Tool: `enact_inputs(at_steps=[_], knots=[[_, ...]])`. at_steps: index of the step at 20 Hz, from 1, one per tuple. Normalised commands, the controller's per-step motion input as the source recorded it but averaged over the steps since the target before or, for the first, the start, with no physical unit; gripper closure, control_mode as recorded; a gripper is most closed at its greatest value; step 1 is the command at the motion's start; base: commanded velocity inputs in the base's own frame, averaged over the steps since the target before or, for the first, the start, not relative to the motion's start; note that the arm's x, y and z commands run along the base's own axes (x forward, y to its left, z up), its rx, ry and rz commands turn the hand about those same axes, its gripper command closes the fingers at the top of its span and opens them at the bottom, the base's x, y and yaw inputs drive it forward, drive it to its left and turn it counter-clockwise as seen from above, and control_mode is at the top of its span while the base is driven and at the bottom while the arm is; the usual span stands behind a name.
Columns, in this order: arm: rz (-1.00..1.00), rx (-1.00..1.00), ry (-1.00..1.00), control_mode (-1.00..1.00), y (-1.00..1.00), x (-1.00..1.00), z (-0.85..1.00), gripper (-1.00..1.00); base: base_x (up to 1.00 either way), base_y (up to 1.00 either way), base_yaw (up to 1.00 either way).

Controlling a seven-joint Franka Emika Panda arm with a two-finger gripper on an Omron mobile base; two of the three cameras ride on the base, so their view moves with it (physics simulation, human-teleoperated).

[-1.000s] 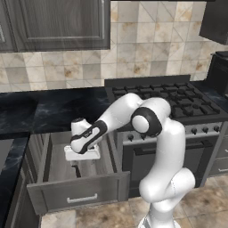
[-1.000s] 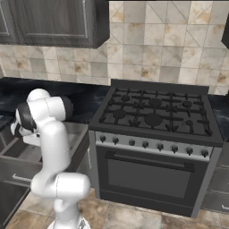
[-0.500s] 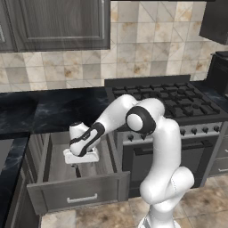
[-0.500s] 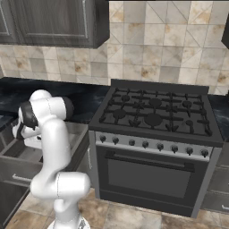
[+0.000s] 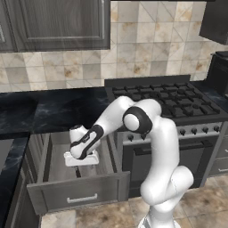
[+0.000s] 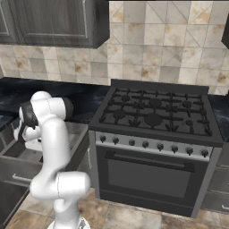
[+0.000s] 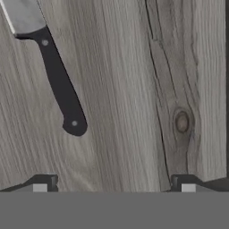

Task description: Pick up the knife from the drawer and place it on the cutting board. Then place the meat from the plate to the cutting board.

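The knife (image 7: 47, 67) was seen lying flat on the pale wood floor of the drawer (image 5: 80, 193), its black handle off to the left of the end effector (image 7: 114, 184) in the hand view, blade running out at the top edge. The end effector was spread wide and empty, held low inside the pulled-out drawer. For a clean pick, it would be best shifted sideways until the handle lay between the fingertips (image 7: 41, 187), with the jaws set across the handle, then lowered and closed. Nothing besides the knife was made out in the drawer.
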Motion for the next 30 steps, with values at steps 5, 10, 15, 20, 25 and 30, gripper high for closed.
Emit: enact_inputs(at_steps=[5, 10, 15, 20, 25, 30], knots=[[0.00, 0.00, 0.00, -1.00, 0.00, 0.02, -0.20, -1.00, 0.00, 0.00, 0.00], [0.00, 0.00, 0.00, -1.00, 0.00, 0.11, -0.17, -1.00, 0.00, 0.00, 0.00], [0.00, 0.00, 0.00, -1.00, 0.00, 0.11, -0.11, -1.00, 0.00, 0.00, 0.00], [0.00, 0.00, 0.00, -1.00, 0.00, 0.10, -0.04, -1.00, 0.00, 0.00, 0.00], [0.00, 0.00, 0.00, -1.00, 0.03, 0.06, -0.02, -1.00, 0.00, 0.00, 0.00], [0.00, 0.00, 0.00, -1.00, 0.05, 0.05, -0.07, -1.00, 0.00, 0.00, 0.00]])
